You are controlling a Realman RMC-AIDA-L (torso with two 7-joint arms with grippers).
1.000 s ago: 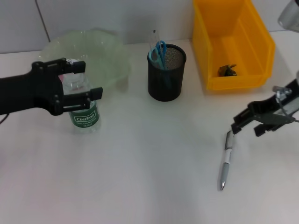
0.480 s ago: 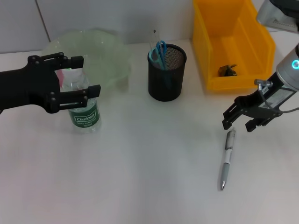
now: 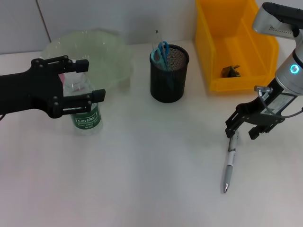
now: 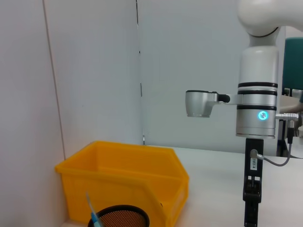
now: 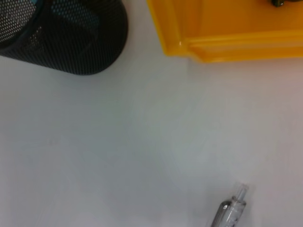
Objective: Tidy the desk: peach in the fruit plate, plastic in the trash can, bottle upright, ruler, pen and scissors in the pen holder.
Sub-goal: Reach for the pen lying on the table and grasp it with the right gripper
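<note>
One slim silver pen lies flat on the smooth white desk, its upper end just under the right gripper, jaws spread. Left gripper, jaws spread, is above an upright clear plastic bottle (green label). Black mesh pen holder contains blue-handled scissors. Yellow plastic bin holds a dark scrap. Pale green translucent plate behind.
</note>
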